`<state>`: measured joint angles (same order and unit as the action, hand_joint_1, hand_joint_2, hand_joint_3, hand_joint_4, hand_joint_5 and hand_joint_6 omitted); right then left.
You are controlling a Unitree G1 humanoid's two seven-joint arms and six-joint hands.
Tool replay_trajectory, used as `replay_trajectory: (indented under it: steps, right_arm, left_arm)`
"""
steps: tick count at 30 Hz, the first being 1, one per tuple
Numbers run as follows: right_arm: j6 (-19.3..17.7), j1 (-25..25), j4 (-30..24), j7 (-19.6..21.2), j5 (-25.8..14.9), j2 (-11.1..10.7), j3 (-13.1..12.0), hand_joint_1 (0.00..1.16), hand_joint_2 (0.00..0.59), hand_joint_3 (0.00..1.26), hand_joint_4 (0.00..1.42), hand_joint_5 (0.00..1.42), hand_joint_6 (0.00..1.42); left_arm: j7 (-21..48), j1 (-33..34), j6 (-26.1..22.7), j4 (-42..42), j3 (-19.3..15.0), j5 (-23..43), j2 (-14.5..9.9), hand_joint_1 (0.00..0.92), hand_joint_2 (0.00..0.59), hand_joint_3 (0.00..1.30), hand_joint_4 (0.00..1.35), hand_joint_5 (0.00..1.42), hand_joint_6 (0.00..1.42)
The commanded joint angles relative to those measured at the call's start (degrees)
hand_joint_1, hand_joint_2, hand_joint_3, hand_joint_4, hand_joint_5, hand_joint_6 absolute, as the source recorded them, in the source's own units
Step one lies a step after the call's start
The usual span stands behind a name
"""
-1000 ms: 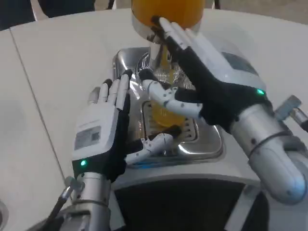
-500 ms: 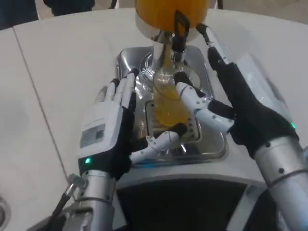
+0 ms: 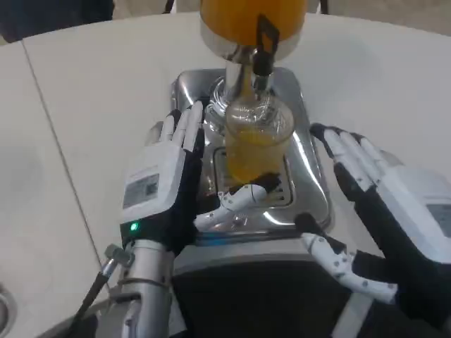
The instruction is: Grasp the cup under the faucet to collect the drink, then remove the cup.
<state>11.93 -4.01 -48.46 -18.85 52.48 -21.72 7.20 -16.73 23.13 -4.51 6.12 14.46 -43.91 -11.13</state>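
— Where is the cup?

— The clear cup [image 3: 255,144] stands upright on the grille of the shiny metal drip tray [image 3: 309,176], directly below the faucet [image 3: 263,44] of the dispenser. Orange drink fills roughly its lower half. Above it sits the dispenser's tank [image 3: 232,17], full of the same orange liquid.

— And the left hand?

— The left hand [image 3: 169,186] is at the cup's left side, white back up, its long fingers [image 3: 184,130] pointing away from the robot alongside the glass. The thumb [image 3: 236,202] curls across in front of the cup's base. The fingers do not press the cup — they lie near it, with a gap between.

— The right hand?

— The right hand [image 3: 384,218] is spread and holds nothing. It hovers to the right of the tray, apart from the cup, fingers splayed toward the tray's right edge and its thumb reaching low toward the front.

— What carries it all?

— A white bench [image 3: 99,98]; the tray rests on it, and a seam runs diagonally across its left part.
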Motion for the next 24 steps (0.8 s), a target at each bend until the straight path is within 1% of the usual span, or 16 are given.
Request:
replay_trajectory:
  steps: [1, 3, 4, 6, 8, 10, 13, 16, 18, 20, 21, 24]
  right_arm:
    - [-1.60, -0.03, 1.13, -2.55, -1.00, -2.29, -3.08, 0.41, 0.470, 0.00, 0.00, 0.00, 0.02]
    - [-0.56, -0.16, 1.93, -2.08, -2.62, -0.88, -4.71, 0.42, 0.470, 0.00, 0.00, 0.00, 0.02]
    - [-0.03, 0.00, 2.16, -2.67, -2.78, -0.73, -5.17, 0.42, 0.470, 0.00, 0.00, 0.00, 0.02]
    - [-0.90, -0.54, 2.20, -2.35, -2.91, -1.19, -6.06, 0.42, 0.458, 0.00, 0.00, 0.00, 0.03]
    - [-2.40, -0.68, 2.40, -3.39, -3.51, -2.99, -6.94, 0.44, 0.442, 0.00, 0.00, 0.00, 0.03]
    - [-2.74, -0.90, 2.57, -4.24, -5.25, -3.51, -7.97, 0.46, 0.433, 0.00, 0.00, 0.00, 0.03]
    - [-3.02, -1.43, 2.23, -4.94, -6.48, -3.91, -8.86, 0.47, 0.430, 0.00, 0.00, 0.00, 0.03]
    - [-3.22, -2.62, 1.50, -5.73, -7.14, -3.95, -9.22, 0.47, 0.429, 0.00, 0.00, 0.00, 0.03]
    - [-3.83, -3.69, 0.89, -6.60, -7.70, -4.33, -8.95, 0.49, 0.418, 0.00, 0.00, 0.00, 0.05]
    - [-5.03, -5.07, 0.51, -6.60, -7.08, -4.60, -8.36, 0.49, 0.417, 0.00, 0.00, 0.00, 0.05]
    - [-5.31, -5.50, 0.47, -6.66, -6.79, -4.57, -8.18, 0.51, 0.408, 0.00, 0.00, 0.00, 0.05]
    - [-6.68, -6.57, 1.12, -5.20, -5.69, -4.00, -7.90, 0.53, 0.396, 0.00, 0.00, 0.00, 0.05]
  left_arm:
    - [-1.92, 0.71, 2.06, 2.62, 0.38, 1.47, 0.97, 0.075, 0.036, 0.00, 0.00, 0.00, 0.00]
    - [-2.45, 1.31, 2.29, 3.92, 0.20, 2.26, 1.85, 0.090, 0.037, 0.00, 0.00, 0.00, 0.00]
    - [-2.72, 1.55, 2.45, 4.49, 0.05, 2.67, 2.21, 0.104, 0.040, 0.00, 0.00, 0.00, 0.00]
    - [-3.11, 2.17, 3.29, 5.83, -0.23, 4.01, 2.76, 0.134, 0.040, 0.00, 0.00, 0.00, 0.01]
    - [-3.84, 2.91, 4.59, 7.23, -0.24, 5.09, 3.09, 0.152, 0.041, 0.00, 0.00, 0.00, 0.01]
    - [-5.46, 3.98, 6.52, 9.21, -0.07, 5.77, 3.54, 0.169, 0.038, 0.00, 0.00, 0.00, 0.01]
    - [-7.42, 5.36, 9.08, 11.68, 0.25, 6.35, 3.88, 0.187, 0.040, 0.00, 0.00, 0.00, 0.01]
    - [-8.73, 6.64, 11.19, 13.88, 0.57, 6.90, 4.38, 0.204, 0.043, 0.00, 0.00, 0.00, 0.02]
    - [-8.84, 7.41, 12.50, 15.24, 0.87, 7.36, 4.65, 0.208, 0.045, 0.00, 0.00, 0.00, 0.02]
    - [-9.09, 8.02, 13.52, 16.28, 1.27, 7.48, 4.75, 0.219, 0.044, 0.00, 0.00, 0.00, 0.03]
    - [-9.27, 8.26, 13.92, 16.70, 1.42, 7.47, 4.80, 0.220, 0.044, 0.00, 0.00, 0.00, 0.04]
    - [-9.51, 8.94, 14.61, 17.97, 1.72, 7.45, 4.99, 0.237, 0.045, 0.00, 0.00, 0.01, 0.04]
